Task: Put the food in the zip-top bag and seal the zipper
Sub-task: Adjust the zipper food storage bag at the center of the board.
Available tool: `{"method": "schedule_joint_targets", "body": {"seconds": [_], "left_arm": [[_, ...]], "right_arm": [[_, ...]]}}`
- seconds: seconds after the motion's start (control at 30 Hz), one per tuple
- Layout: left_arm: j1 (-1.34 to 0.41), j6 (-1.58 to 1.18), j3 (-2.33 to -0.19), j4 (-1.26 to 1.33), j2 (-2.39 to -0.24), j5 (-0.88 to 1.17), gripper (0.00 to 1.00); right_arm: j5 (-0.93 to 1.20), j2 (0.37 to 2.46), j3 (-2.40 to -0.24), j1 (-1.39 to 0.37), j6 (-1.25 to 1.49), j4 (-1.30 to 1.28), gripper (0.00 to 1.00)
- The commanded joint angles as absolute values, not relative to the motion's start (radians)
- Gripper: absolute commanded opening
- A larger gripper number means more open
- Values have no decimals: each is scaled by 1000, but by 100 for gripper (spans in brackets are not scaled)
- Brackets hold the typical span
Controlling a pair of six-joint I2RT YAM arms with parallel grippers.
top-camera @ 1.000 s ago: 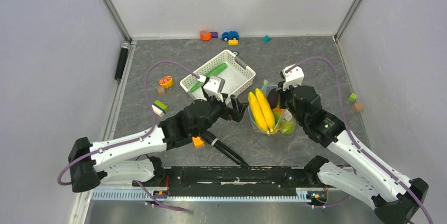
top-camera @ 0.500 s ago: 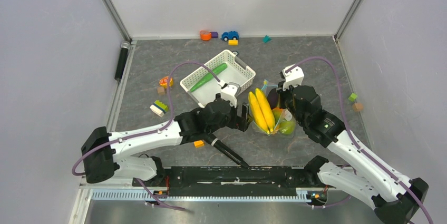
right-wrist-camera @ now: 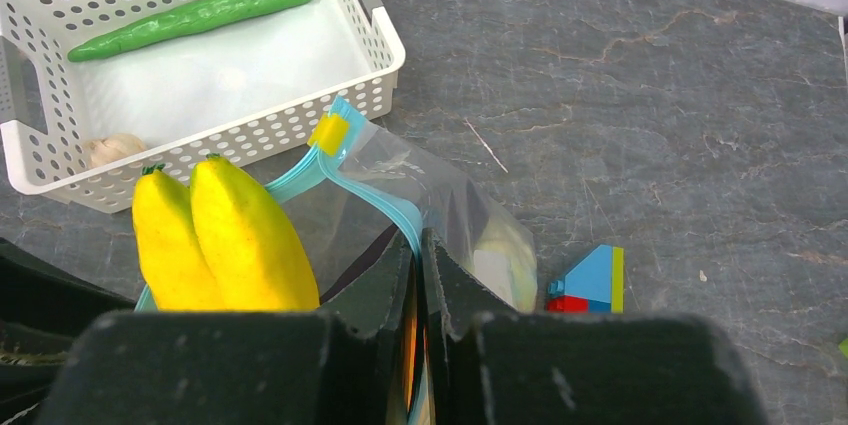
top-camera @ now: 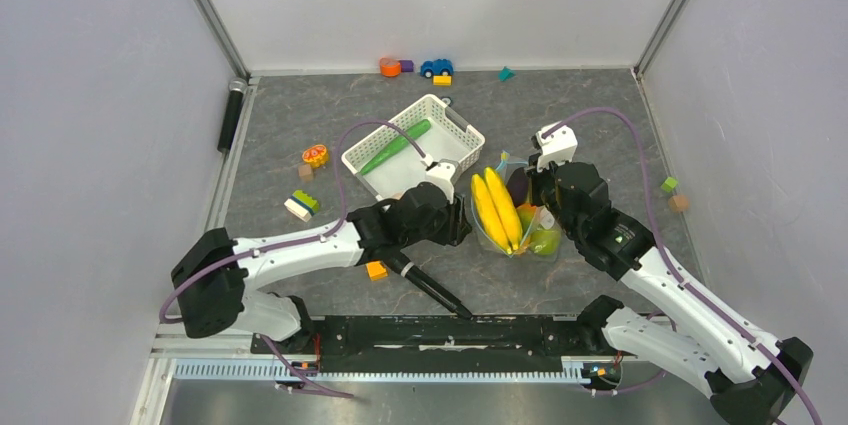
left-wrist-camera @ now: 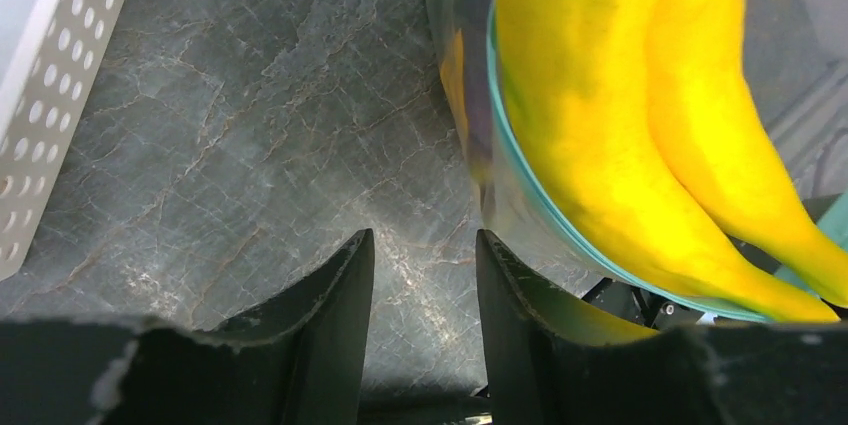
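A: What could spoil things for the robot here?

B: The two bananas (top-camera: 497, 210). They poke well out of the mouth of the bag (right-wrist-camera: 445, 190), so the zipper (right-wrist-camera: 378, 195) probably cannot close over them. The left gripper (left-wrist-camera: 423, 245) is spread, with only table between its fingers. It sits between the basket (top-camera: 462, 119) and the bag, just beside the bag's wall. A sideways shove could buckle the floppy plastic and tip the bananas out.

A: And the other arm?

B: The right gripper (right-wrist-camera: 420, 245) is pinched on the bag's rim, on the side farther from the basket. That is a thin edge to hold. A tug from the left could pull it free, and the mouth would sag.

A: Where does the bag sit?

B: On the table, just beside the basket's right-hand corner, on the arms' side of it.

A: Is anything left out?

B: One cucumber (right-wrist-camera: 195, 13) lies inside the basket. Sealing now would strand it.

A: And the tally?

B: One bag, one basket, two bananas, one cucumber. Through the plastic there seem to be one eggplant (top-camera: 517, 185), one pepper (top-camera: 526, 215) and one pear (top-camera: 545, 241). One pale lump (right-wrist-camera: 112, 149) lies in a basket corner, and what it is cannot be told. Beyond the basket stands one toy car (top-camera: 436, 67), and far to its left lies one microphone (top-camera: 232, 115). The loose blocks are too small to count surely.
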State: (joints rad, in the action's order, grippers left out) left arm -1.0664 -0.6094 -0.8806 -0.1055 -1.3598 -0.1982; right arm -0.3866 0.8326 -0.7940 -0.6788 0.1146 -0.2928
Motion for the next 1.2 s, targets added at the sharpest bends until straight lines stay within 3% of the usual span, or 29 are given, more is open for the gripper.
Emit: {"method": "schedule_joint_targets", "body": {"seconds": [0.0,0.27,0.53,0.93,1.07,1.17], "left_arm": [[-1042,-649,-925,-69,-1376,-123,47],[-1031,-656,-946,-86,-1325,-100,61],[-1030,-672,-931,-64,-1223,-117,66],[-1031,-692,-1003,-149,-1409,-82,64],[-1030,-693,-1035,-145,-1481,-43,50],[-1030,-685,-1060,-164,-1517,-40,25]], "right_arm": [[-407,816,-799,-680,110,-242,11],[-388,817,-799,-681,108,-243,11],[-387,819,-799,-680,111,-241,11],[-387,827,-797,-680,109,-242,11],[-385,833,-799,-680,108,-242,11],[-384,827,-796,-680,107,-242,11]]}}
